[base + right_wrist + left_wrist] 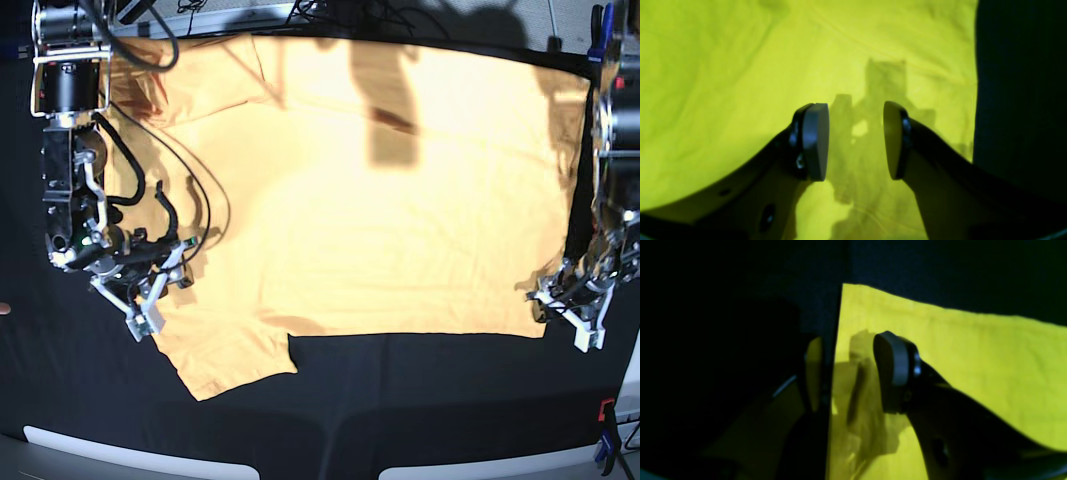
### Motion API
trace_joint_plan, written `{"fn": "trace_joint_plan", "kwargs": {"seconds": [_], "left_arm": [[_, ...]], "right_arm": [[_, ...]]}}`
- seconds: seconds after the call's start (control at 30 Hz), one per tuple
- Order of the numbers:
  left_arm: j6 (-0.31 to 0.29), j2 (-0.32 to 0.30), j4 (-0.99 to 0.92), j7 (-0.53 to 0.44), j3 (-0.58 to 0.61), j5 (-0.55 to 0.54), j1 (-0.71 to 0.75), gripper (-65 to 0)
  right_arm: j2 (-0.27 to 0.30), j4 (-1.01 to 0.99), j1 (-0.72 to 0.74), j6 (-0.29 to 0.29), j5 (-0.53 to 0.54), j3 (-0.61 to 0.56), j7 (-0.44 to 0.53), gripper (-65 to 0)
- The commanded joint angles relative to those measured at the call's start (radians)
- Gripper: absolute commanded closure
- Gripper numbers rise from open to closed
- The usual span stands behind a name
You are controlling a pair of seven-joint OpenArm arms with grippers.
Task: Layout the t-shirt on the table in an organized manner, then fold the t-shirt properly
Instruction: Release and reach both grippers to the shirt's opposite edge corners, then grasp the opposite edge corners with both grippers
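Observation:
The pale yellow-orange t-shirt [380, 210] lies spread flat on the black table [400, 400], with its sleeves at the left of the base view and its hem at the right. My right gripper [145, 310] hovers open over the shirt's body near the lower sleeve [225, 355]. In its wrist view both fingers [815, 141] stand apart above the cloth [723, 83], holding nothing. My left gripper [570, 315] is at the lower hem corner. In its wrist view it [853, 373] is open astride the shirt's straight edge [836, 350], one finger [893, 370] over cloth, the other over black table [723, 340].
A blue clamp [607, 22] sits at the table's top right edge, and a red and blue one [603, 430] at the bottom right. Cables [190, 190] from the right arm trail over the upper sleeve. Pale table-edge strips [120, 450] run along the bottom.

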Motion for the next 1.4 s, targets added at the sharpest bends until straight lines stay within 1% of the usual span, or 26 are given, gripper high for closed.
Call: {"fn": "trace_joint_plan", "kwargs": {"seconds": [0.0, 0.13, 0.27, 0.3, 0.33, 0.37, 0.43, 0.47, 0.57, 0.6, 0.63, 0.73, 0.8, 0.87, 0.93, 1.03, 1.07, 1.13, 1.2, 1.27, 1.37], "left_arm": [[-0.002, -0.013, -0.017, -0.04, -0.004, -0.011, -0.056, -24.5], [-0.002, -0.002, -0.068, -0.044, -0.004, -0.011, -0.091, -24.5], [-0.002, 0.014, -0.073, -0.037, -0.004, -0.008, -0.077, -24.5], [0.002, 0.019, -0.074, -0.045, -0.004, 0.008, -0.072, -24.5], [0.027, 0.024, -0.074, -0.053, -0.004, 0.03, -0.068, -24.5], [0.071, 0.028, -0.074, -0.06, -0.004, 0.051, -0.066, -24.5], [0.132, 0.027, -0.074, -0.072, -0.004, 0.062, -0.066, -24.5], [0.143, 0.026, -0.074, -0.074, -0.004, 0.062, -0.067, -24.5], [0.14, 0.028, -0.074, -0.058, -0.004, 0.061, -0.068, -24.5], [0.133, 0.031, -0.074, -0.043, -0.004, 0.061, -0.068, -24.5], [0.105, 0.033, -0.074, -0.03, -0.004, 0.061, -0.068, -24.5], [-0.002, 0.044, -0.074, -0.001, -0.004, 0.054, -0.069, -24.5], [-0.03, 0.055, -0.074, 0.018, -0.004, 0.037, -0.069, -24.4], [-0.056, 0.066, -0.074, 0.032, -0.004, 0.027, -0.068, -22.4], [-0.058, 0.076, -0.074, 0.038, -0.004, 0.027, -0.069, -17.5], [-0.052, 0.077, -0.074, 0.01, -0.004, 0.032, -0.069, -4.8], [-0.037, 0.075, -0.074, 0.0, -0.004, 0.031, -0.069, 0.0], [0.009, 0.071, -0.074, -0.031, -0.004, 0.031, -0.068, 0.0], [0.048, 0.068, -0.074, -0.046, -0.004, 0.031, -0.069, 0.0], [0.059, 0.066, -0.074, -0.045, -0.004, 0.035, -0.069, 0.0], [0.059, 0.069, -0.074, -0.045, -0.004, 0.039, -0.069, 0.0]], "right_arm": [[0.017, 0.017, 0.026, 0.005, 0.01, 0.006, 0.018, -26.1], [0.033, 0.017, 0.025, 0.008, 0.01, 0.006, 0.005, -26.1], [0.047, 0.017, 0.025, 0.015, 0.01, 0.006, -0.021, -26.1], [0.05, 0.017, 0.025, 0.016, 0.012, 0.006, -0.028, -26.1], [0.056, 0.017, 0.025, 0.02, 0.015, 0.006, -0.036, -26.1], [0.06, 0.017, 0.025, 0.027, 0.014, 0.006, -0.046, -26.1], [0.067, 0.017, 0.025, 0.044, 0.014, 0.006, -0.057, -26.1], [0.072, 0.017, 0.025, 0.049, 0.014, 0.006, -0.058, -26.1], [0.078, 0.017, 0.026, 0.05, 0.014, 0.006, -0.057, -26.1], [0.08, 0.017, 0.025, 0.05, 0.014, 0.006, -0.057, -26.1], [0.08, 0.017, 0.025, 0.05, 0.015, 0.006, -0.056, -26.1], [0.08, 0.017, 0.031, 0.05, 0.014, 0.006, -0.056, -26.1], [0.081, 0.017, 0.039, 0.05, 0.014, 0.006, -0.056, -26.1], [0.083, 0.017, 0.051, 0.051, 0.014, 0.006, -0.05, -26.1], [0.089, 0.017, 0.064, 0.051, 0.016, 0.006, -0.04, -26.1], [0.1, 0.017, 0.079, 0.05, 0.018, 0.006, -0.019, -26.1], [0.104, 0.017, 0.08, 0.05, 0.018, 0.006, 0.003, -26.1], [0.111, 0.017, 0.08, 0.05, 0.015, 0.006, 0.05, -26.1], [0.109, 0.014, 0.084, 0.044, -0.007, 0.006, 0.054, -26.1], [0.107, -0.021, 0.106, 0.043, -0.023, 0.006, 0.05, -26.1], [0.107, -0.163, 0.206, 0.045, -0.001, 0.005, 0.032, -26.1]]}}
